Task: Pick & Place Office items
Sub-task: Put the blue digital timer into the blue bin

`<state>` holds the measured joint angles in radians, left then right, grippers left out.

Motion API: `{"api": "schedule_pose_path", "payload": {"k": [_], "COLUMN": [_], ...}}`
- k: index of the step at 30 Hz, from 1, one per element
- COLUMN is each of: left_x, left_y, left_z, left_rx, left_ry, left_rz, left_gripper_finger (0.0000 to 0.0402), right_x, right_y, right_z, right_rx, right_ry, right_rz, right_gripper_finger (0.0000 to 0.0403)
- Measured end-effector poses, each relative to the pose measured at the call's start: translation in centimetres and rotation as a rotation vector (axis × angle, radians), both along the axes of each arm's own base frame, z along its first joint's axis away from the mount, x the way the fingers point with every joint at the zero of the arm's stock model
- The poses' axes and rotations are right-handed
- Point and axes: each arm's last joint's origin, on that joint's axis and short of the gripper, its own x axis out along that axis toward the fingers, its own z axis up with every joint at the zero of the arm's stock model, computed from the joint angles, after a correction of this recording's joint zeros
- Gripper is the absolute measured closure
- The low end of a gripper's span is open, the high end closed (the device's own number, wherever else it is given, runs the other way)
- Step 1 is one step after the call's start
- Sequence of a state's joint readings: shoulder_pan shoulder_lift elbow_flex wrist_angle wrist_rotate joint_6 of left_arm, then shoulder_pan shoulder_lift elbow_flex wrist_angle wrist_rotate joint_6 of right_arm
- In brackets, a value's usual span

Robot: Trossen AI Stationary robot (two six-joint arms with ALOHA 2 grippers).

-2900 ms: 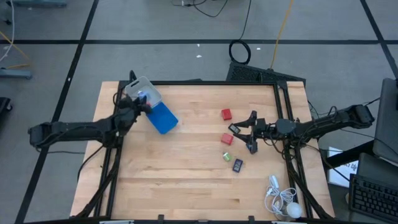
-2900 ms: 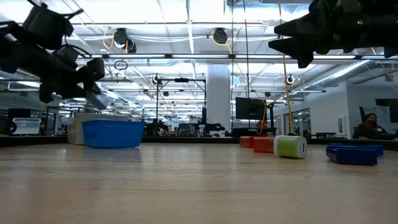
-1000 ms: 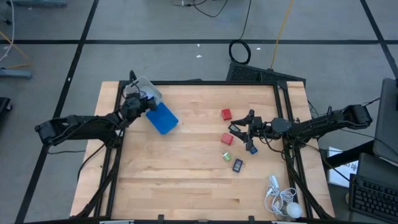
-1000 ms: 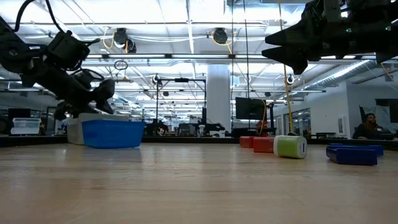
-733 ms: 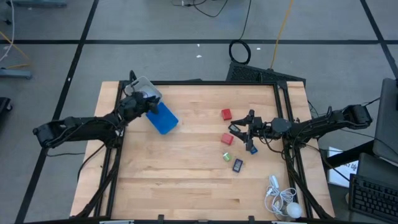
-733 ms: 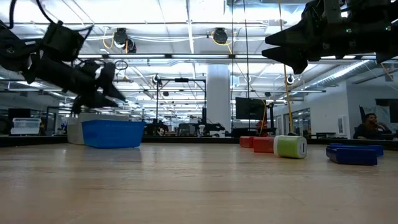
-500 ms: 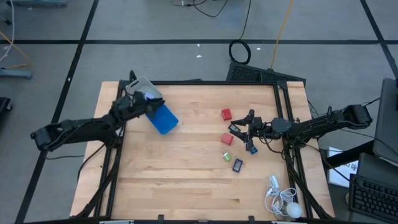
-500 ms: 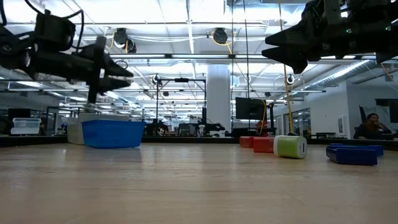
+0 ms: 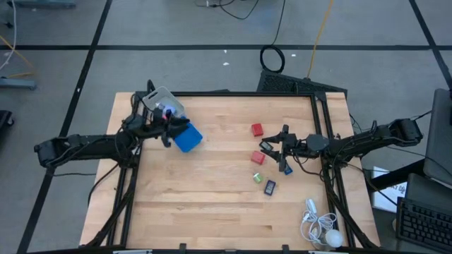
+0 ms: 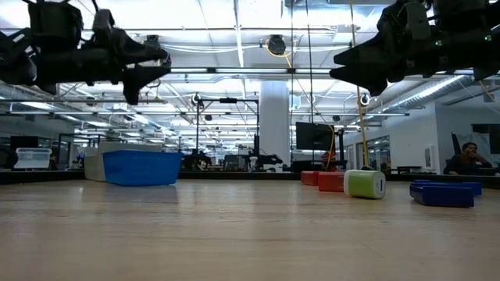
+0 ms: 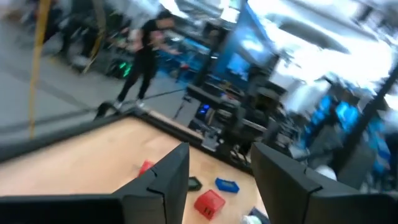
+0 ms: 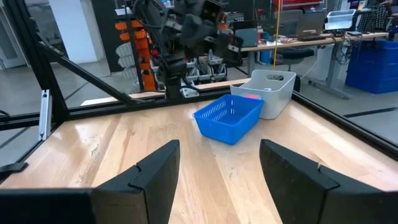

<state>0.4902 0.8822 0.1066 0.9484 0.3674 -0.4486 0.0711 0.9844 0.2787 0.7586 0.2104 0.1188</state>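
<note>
**A:** Well, starting at the near edge, what is there?

**B:** A white corded gadget (image 9: 318,227) lies in the near right corner of the table (image 9: 212,212). A little farther in sit a dark piece (image 9: 270,187) and a green piece (image 9: 258,178), close together. Past them is a red block (image 9: 258,157).

**A:** And the right arm?

**B:** The right gripper (image 12: 217,165) hangs above the table just beside that red block, on its right. Its fingers are spread and nothing sits between them. A second red block (image 9: 256,129) lies farther back, apart from the gripper.

**A:** Anything in its way?

**B:** No. From its wrist the wood ahead is bare as far as the blue tray (image 12: 229,117) and the clear box (image 12: 270,90) touching it behind.

**A:** The left arm, then?

**B:** The left gripper (image 11: 221,171) is raised above the table at the tray's left edge, in the far left part. Its fingers are also parted and it carries nothing. It points across the table towards the small pieces on the right.

**A:** What is inside the box?

**B:** Something pink and something blue. I cannot tell what they are.

**A:** And beyond the table?

**B:** A person (image 11: 146,50) stands in the room, blurred, among desks and screens.
</note>
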Motion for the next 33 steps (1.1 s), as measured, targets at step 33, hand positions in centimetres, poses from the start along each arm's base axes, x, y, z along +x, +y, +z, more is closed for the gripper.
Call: {"api": "schedule_pose_path", "payload": {"k": [33], "left_x": [3.0], "left_y": [-5.2], "left_z": [3.5], "left_rx": [0.124], "left_ry": [0.348], "left_rz": [-0.098], "left_gripper_finger": [0.0271], "right_x": [0.0], "right_y": [0.0], "right_z": [-0.1], "right_rx": [-0.011], "right_ry": [0.009], "right_rz": [-0.002], "right_gripper_finger": [0.019]}}
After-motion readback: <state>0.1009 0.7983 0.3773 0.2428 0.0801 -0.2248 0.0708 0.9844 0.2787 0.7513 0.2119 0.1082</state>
